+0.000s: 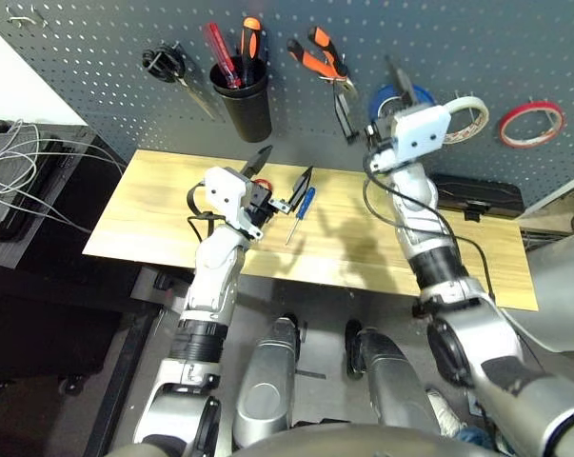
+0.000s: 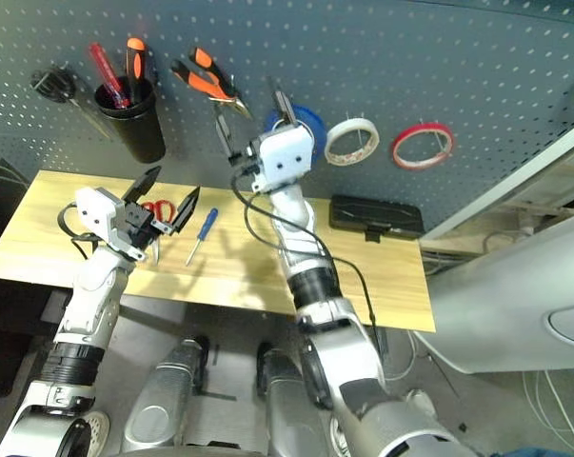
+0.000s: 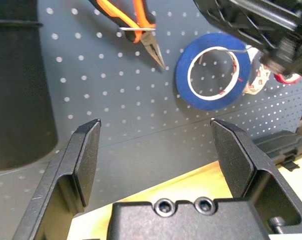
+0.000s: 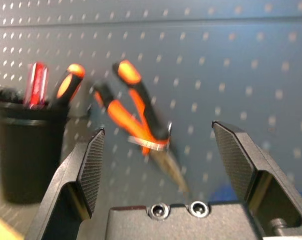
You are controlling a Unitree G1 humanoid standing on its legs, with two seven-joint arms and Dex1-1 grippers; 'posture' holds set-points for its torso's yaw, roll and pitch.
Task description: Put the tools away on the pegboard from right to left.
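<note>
Right hand (image 1: 367, 98), raised in front of the large dark grey perforated pegboard (image 1: 439, 48), its two black fingers spread wide with nothing between them. Just beyond this hand, the orange-and-black-handled pliers (image 4: 140, 125) hang nose-down from a metal hook; the wide blue tape roll (image 3: 213, 70) hangs on the board close beside the hand, partly hidden behind its white housing in the head views. Farther out on that side hang a white tape roll (image 2: 351, 141) and a red tape roll (image 2: 423, 145). On the other side of the pliers, a black cup (image 1: 244, 95) fixed to the board holds red and orange tool handles, and black-handled scissors (image 1: 168, 65) hang beyond it.

Left hand (image 1: 285, 186), well above the pale wooden desk (image 1: 363, 257), fingers likewise spread and empty. The small blue-handled screwdriver (image 2: 203, 233) lies on the desk just beside this hand, toward the right arm. The red-handled scissors (image 2: 157, 209) lie directly beneath the hand, partly covered by its fingers
</note>
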